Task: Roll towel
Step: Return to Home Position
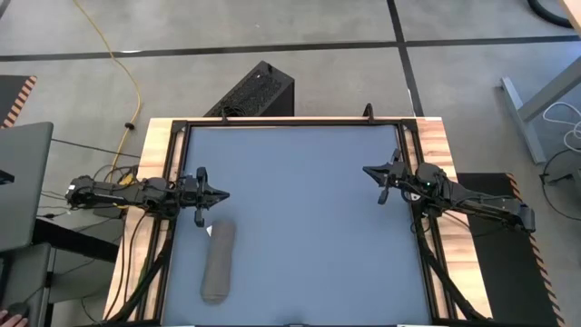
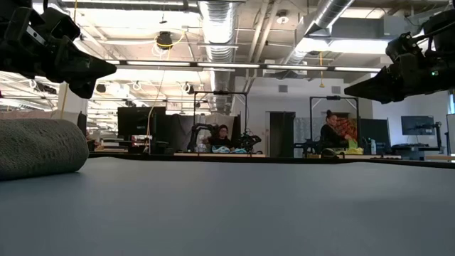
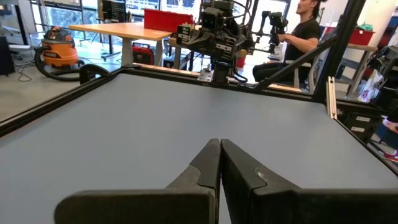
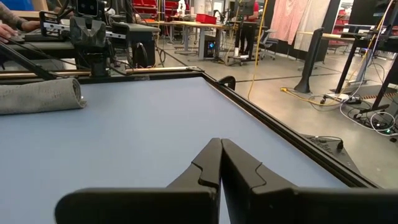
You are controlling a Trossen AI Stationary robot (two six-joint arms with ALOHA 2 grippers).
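Note:
The grey-brown towel lies rolled into a tube on the blue table near the left front, its length running from near to far. A small white tag shows at its far end. The roll also shows in the low view and the right wrist view. My left gripper is shut and empty, just beyond the roll's far end. My right gripper is shut and empty at the right side of the table, far from the towel.
A black frame and wooden borders edge the blue table. The table's middle and right are bare surface. People sit at desks in the room beyond. A hand shows at the right wrist view's edge.

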